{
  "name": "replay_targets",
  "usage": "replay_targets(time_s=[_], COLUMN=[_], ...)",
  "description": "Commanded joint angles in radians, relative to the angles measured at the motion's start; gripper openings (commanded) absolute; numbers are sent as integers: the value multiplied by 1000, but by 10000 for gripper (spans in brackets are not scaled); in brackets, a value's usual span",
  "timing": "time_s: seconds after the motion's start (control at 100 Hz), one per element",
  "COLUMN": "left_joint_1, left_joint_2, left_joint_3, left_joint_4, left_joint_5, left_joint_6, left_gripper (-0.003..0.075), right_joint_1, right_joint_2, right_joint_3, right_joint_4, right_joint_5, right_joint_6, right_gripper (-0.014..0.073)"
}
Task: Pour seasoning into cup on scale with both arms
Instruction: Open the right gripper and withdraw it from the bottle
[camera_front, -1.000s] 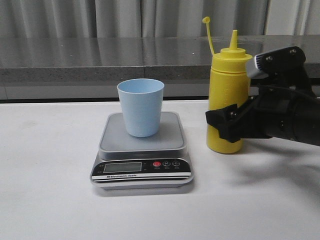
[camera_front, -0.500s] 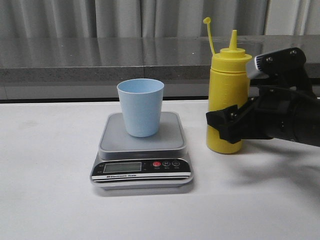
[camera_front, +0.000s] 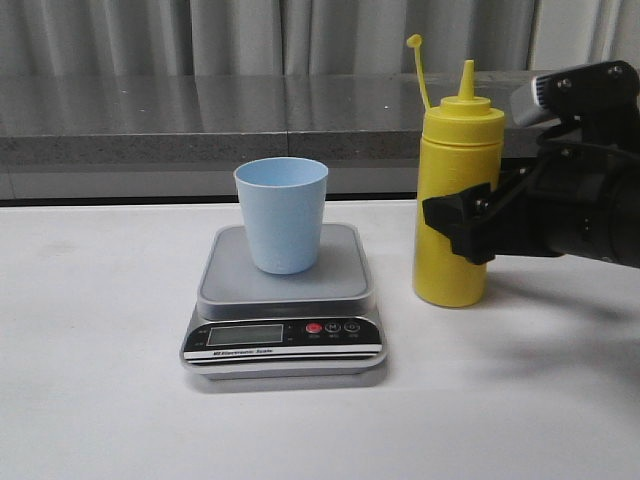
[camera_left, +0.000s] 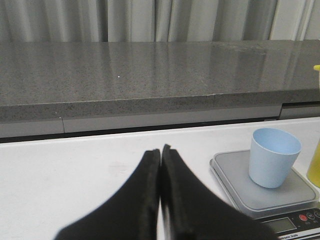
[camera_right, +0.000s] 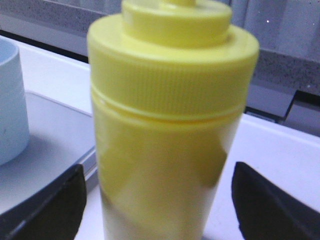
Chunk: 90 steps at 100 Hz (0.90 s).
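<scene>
On the white desk, scale, cup and seasoning bottle.
Nearest is the scale, and the blue cup stands on its platform. Just right, the yellow seasoning stands upright between the released fingers of the right hand. The left hand is clenched, empty.

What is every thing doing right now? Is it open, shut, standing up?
Bottle: upright on the table, cap off, hanging on its strap.
Cup: upright on the scale, open top.
Scale: flat on the table, display unreadable.
Left gripper: shut, holding nothing.
Right gripper: open around the bottle.
</scene>
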Motion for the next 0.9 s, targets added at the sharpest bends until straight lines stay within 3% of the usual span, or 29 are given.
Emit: replay_targets(time_s=[0.0, 0.31, 0.61, 0.73, 0.89], left_joint_1=[1, 1, 1, 1, -1], left_joint_2=[10, 10, 10, 10, 10], left_joint_3=[-27, -27, -27, -27, -27], left_joint_4=[-3, -3, -3, -3, -3], left_joint_5=[-80, -80, -80, -80, -80], left_joint_6=[-3, -3, -3, -3, -3], left_gripper=[-18, -18, -18, -18, -18], right_joint_1=[-2, -2, -2, -2, -2], right_joint_2=[-61, -181, -450, -592, -803], right_joint_3=[20, 171, 315, 332, 330], right_joint_4=[25, 92, 225, 275, 313], right_joint_5=[-159, -159, -147, -52, 196], right_joint_6=[-3, -3, -3, -3, -3], right_gripper=[595, 594, 593, 591, 591])
